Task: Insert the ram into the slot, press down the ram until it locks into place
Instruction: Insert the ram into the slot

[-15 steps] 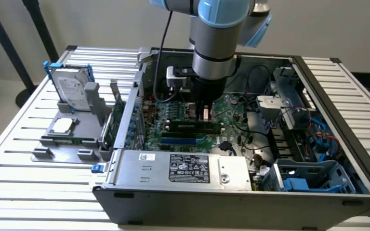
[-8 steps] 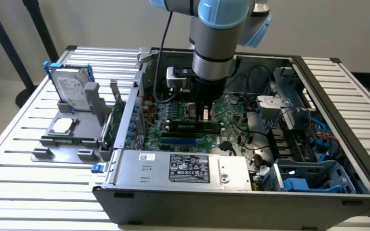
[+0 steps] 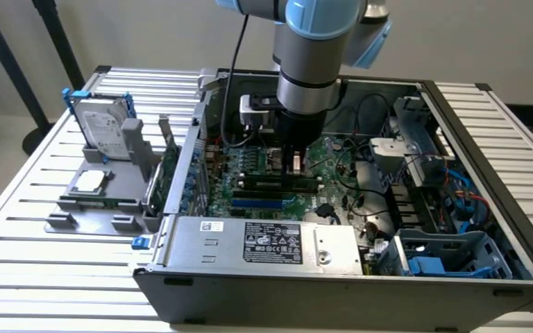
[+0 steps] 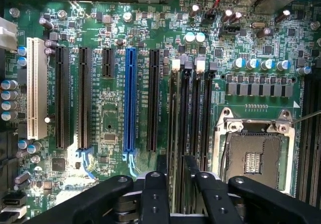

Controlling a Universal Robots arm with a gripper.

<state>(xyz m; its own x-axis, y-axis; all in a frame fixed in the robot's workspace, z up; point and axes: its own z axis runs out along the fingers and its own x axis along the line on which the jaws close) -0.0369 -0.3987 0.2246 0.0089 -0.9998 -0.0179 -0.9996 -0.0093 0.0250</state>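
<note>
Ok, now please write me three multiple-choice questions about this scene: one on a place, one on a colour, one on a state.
1. The tool hangs over: A the power supply; B the memory slots; C the hard drive.
2. The long slot between the black expansion slots is: A blue; B red; C yellow.
3. The computer case is: A closed; B open; C wrapped.
Answers: B, the wrist view shows those slots right under it; A, its plastic is plainly blue; B, the motherboard lies in plain sight.

We identify a robotics lab: an open computer case (image 3: 341, 291) rests on a slatted aluminium bench (image 3: 26, 208) beneath a robot arm (image 3: 308, 62).
</note>
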